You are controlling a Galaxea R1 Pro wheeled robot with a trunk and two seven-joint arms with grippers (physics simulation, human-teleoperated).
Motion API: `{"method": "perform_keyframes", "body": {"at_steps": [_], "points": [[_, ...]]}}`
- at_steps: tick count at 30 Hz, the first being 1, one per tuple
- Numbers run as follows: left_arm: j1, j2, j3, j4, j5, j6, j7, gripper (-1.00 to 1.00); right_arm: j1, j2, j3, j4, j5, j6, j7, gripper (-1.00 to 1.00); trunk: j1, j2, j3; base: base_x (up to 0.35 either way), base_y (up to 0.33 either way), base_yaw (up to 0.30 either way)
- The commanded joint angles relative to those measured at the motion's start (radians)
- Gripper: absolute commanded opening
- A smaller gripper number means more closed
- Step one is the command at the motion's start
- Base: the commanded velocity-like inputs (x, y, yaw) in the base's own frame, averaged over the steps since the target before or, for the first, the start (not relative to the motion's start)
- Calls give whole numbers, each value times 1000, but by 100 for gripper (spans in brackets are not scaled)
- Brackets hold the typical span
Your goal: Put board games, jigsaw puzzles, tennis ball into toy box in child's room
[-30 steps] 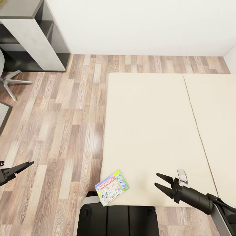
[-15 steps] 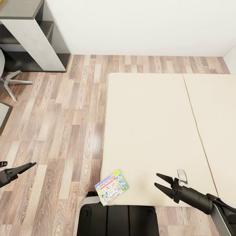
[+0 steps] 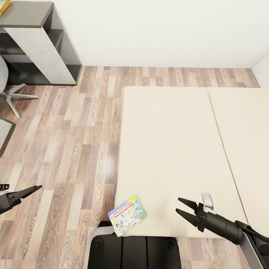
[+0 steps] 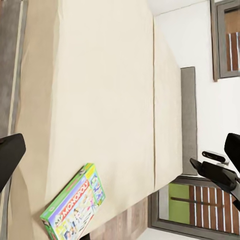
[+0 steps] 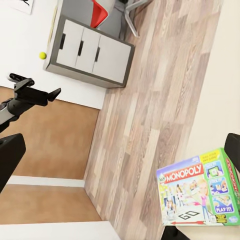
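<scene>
One board game, a blue and green MONOPOLY box (image 3: pixel 127 215), lies flat on the near left corner of the cream bed (image 3: pixel 168 142); it also shows in the left wrist view (image 4: pixel 75 207) and the right wrist view (image 5: pixel 200 190). My right gripper (image 3: pixel 178 204) hovers open over the bed's near edge, to the right of the box and apart from it. Out over the floor to the left, my left gripper (image 3: pixel 35 189) is open and holds nothing. A small yellow-green tennis ball (image 5: pixel 43 55) shows far off beside grey drawers. The table (image 3: pixel 26 16) stands at the far left.
Wood plank floor (image 3: pixel 74 142) lies between the bed and the table. Grey chair legs (image 3: pixel 15 98) stand by the table. A sliver of something colourful (image 3: pixel 3 5) sits on the table top at the frame's corner. White wall runs behind. My base (image 3: pixel 134 252) touches the bed's near edge.
The whole view has shifted slightly down, so the camera moved. My left gripper has crept a little to the right. The right gripper and the game box have stayed put.
</scene>
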Motion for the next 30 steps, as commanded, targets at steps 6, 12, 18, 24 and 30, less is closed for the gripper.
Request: {"method": "perform_keyframes", "body": {"at_steps": [6,12,18,24,30], "points": [[0,0,-2,0,0,11,-4,100,0,0,1,0,-4,8,2,100,1,-1,9,0,0,0],[0,0,-3,0,0,11,-4,100,0,0,2,0,-4,8,2,100,1,-1,19,0,0,0],[0,-3,-4,0,0,11,-4,100,0,1,3,0,-4,8,1,100,1,-1,28,0,0,0],[0,-7,-4,0,-5,11,-3,100,0,1,3,0,-5,8,1,100,1,-1,38,0,0,0],[0,-14,-23,0,-12,11,3,100,0,2,1,4,-8,7,-34,100,1,-1,48,0,0,0]]}}
